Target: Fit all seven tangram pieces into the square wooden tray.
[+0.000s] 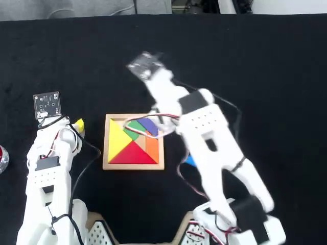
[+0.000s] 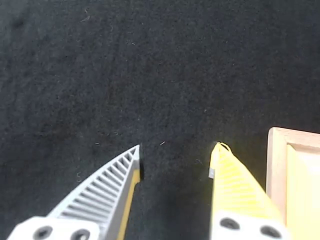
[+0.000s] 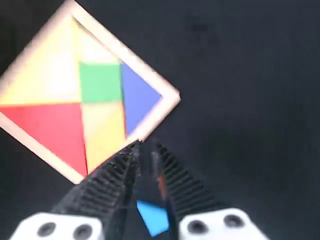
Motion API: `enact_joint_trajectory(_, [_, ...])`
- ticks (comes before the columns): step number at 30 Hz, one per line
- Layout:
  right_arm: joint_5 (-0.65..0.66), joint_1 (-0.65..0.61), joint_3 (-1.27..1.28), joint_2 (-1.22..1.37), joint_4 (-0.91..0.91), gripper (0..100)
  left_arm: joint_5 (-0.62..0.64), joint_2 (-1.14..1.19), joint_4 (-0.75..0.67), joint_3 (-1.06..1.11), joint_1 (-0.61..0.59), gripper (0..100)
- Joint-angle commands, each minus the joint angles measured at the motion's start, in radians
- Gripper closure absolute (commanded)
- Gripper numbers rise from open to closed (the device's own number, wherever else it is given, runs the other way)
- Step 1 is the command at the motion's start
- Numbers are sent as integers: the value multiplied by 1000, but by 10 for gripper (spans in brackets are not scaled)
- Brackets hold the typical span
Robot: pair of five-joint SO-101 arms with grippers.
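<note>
At bench (image 1: 245,61) centre, the square wooden tray (image 1: 106,148) holds a lg. yellow triangle (image 1: 118,140), a lg. red triangle (image 1: 134,154), a green piece (image 1: 135,127), a violet-blue piece (image 1: 149,125) & an orange piece (image 1: 152,145), all flat inside its rim. A loose blue piece (image 1: 190,161) lies on the bench near the tray's side, partly under the right arm (image 1: 209,138). Left tool (image 2: 177,146): over bare bench, fingers (image 2: 235,190) apart, a tray corner just beside the yellow one; right tool (image 3: 146,146): fingers drawn almost together, tips pointing at the tray edge by the orange piece, w/ the loose blue piece on the bench below.
</note>
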Motion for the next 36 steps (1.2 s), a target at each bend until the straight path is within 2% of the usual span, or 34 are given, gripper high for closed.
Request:
enact_joint_trajectory(1, [60, 78, 108, -50, -25, 868, 8, -15, -15, -12, -1, 770])
enact_joint_trajectory(3, [164, 115, 143, -48, -20, 839, 8, -15, -15, -12, -1, 770])
enact_joint_trajectory(9, [916, 249, 245, -53, 9, 835, 8, -11, -17, -13, -1, 770])
enact_joint_trajectory(11, [1053, 287, 240, -53, 66, 832, 8, -9, -17, -15, -1, 770])
enact_joint_trajectory(16, [1120, 269, 234, -51, 247, 686, 8, -8, -17, -16, 1, 770])
enact_joint_trajectory(18, [1177, 265, 268, -50, 261, 642, 8, -8, -17, -16, 1, 770])
enact_joint_trajectory(27, [1203, 241, 446, -47, -2, 639, 8, -8, -17, -16, 1, 770])
enact_joint_trajectory(36, [1185, 183, 506, -45, -87, 661, 2, -8, -17, -12, 16, 770])
